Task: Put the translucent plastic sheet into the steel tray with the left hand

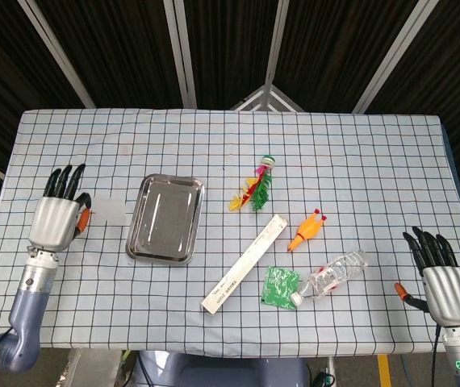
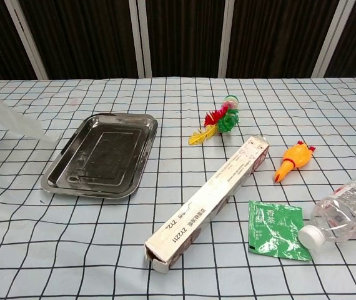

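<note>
At the far left of the surface (image 1: 359, 153), the left robot hand (image 1: 55, 214) is raised with its fingers pointing to twelve o'clock, pinching the plastic sheet (image 1: 107, 211) at its thumb side. The sheet is pale and see-through, so the check cloth shows faintly through it; in the chest view it slants down from the upper left toward the tray, lifted off the cloth. Its free end hangs just at nine o'clock of the steel tray (image 1: 165, 218), whether touching the rim I cannot tell. The tray is shallow, shiny and lies lengthwise, with bare cloth at twelve and six o'clock of it. At three o'clock of the tray sits a feathered toy (image 1: 254, 188), and below that a long cardboard box (image 1: 244, 263) lies diagonally. Right of the box are a rubber chicken (image 1: 306, 230), a green packet (image 1: 280, 286) and a plastic bottle (image 1: 333, 275) on its side, the packet just beside the bottle's cap. At the far right near the front edge, the right robot hand (image 1: 440, 278) is released, fingers straight and apart, grasping nothing, well apart from everything else.
</note>
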`<state>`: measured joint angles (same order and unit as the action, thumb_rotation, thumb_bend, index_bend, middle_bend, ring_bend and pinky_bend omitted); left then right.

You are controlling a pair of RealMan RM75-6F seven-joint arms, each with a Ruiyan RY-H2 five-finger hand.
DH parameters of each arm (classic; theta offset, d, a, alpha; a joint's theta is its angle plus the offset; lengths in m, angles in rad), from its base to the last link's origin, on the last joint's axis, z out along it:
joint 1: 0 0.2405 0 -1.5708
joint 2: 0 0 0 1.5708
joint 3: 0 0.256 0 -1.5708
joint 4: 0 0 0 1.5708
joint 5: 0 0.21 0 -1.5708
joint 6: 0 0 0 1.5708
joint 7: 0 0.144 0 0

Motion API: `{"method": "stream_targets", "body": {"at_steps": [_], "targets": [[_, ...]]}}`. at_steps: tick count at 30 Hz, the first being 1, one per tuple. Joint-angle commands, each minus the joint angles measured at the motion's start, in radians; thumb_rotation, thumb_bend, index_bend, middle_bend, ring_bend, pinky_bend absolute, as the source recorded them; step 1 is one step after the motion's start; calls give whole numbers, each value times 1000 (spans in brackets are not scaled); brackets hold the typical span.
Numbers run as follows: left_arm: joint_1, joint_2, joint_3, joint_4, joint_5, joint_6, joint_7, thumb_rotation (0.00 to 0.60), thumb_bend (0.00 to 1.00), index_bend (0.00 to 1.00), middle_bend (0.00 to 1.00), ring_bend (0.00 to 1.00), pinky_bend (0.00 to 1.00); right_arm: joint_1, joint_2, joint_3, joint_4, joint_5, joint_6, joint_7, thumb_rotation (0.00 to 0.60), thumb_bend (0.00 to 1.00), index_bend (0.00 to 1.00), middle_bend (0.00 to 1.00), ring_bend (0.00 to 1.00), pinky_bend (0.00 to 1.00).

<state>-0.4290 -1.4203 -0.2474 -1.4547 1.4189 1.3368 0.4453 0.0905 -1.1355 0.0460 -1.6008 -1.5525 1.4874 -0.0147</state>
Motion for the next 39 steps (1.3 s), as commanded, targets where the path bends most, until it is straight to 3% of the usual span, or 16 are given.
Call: {"method": "stream_targets", "body": {"at_steps": [1, 8, 18, 24, 39], "targets": [[-52, 24, -52, -35, -18, -22, 40, 600, 489, 589, 49, 0, 93, 0, 0, 1, 1, -1, 1, 3, 600, 289, 0, 0, 0, 41], [-152, -11, -122, -36, -78, -78, 122, 600, 489, 645, 72, 0, 112, 0, 2, 3, 6, -1, 4, 20, 600, 289, 0, 0, 0, 41], [-272, -122, -164, -26, -101, -71, 167, 600, 489, 641, 90, 0, 112, -1, 3, 3, 10, -5, 9, 38, 600, 289, 0, 0, 0, 41], [-275, -151, -113, -39, -83, -54, 185, 600, 489, 641, 87, 0, 112, -3, 5, 3, 13, -3, 10, 50, 600, 290, 0, 0, 0, 41], [-154, -193, 111, 16, -37, -19, 107, 600, 488, 631, 84, 0, 112, -8, 8, 1, 7, -3, 14, 53, 600, 289, 0, 0, 0, 41]]}}
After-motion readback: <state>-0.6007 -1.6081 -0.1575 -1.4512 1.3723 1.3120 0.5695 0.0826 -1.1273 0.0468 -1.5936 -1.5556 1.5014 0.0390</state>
